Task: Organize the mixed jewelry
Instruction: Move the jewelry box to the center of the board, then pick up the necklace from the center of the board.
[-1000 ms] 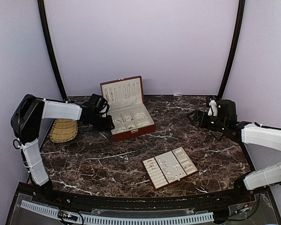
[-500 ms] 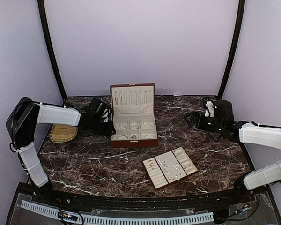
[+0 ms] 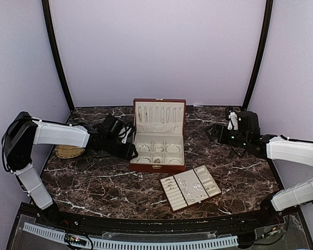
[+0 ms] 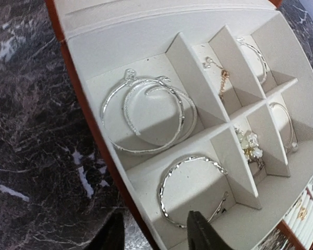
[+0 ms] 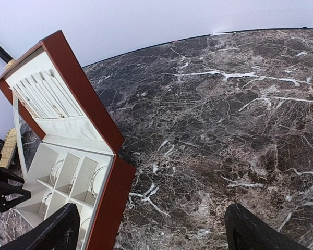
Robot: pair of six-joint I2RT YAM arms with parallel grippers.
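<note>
Open wooden box [image 3: 157, 165] at mid-surface [image 3: 104, 182], lid upright with chains [image 3: 159, 113] hung in a row; silver bangles [image 4: 146, 117] in its cream compartments. Just in front, slotted tray [image 3: 167, 196] carrying the mixed jewelry [image 3: 189, 183], tiny silvery pieces in rows. Left gripper [image 4: 154, 221] parted astride the box's left wall, clamping nothing. Right gripper [image 5: 148, 232] spread wide above bare marble, right of the box.

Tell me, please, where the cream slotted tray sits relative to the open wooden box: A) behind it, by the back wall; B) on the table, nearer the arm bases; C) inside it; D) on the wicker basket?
B: the cream slotted tray lies on the marble table, nearer the arm bases than the wooden box.
</note>
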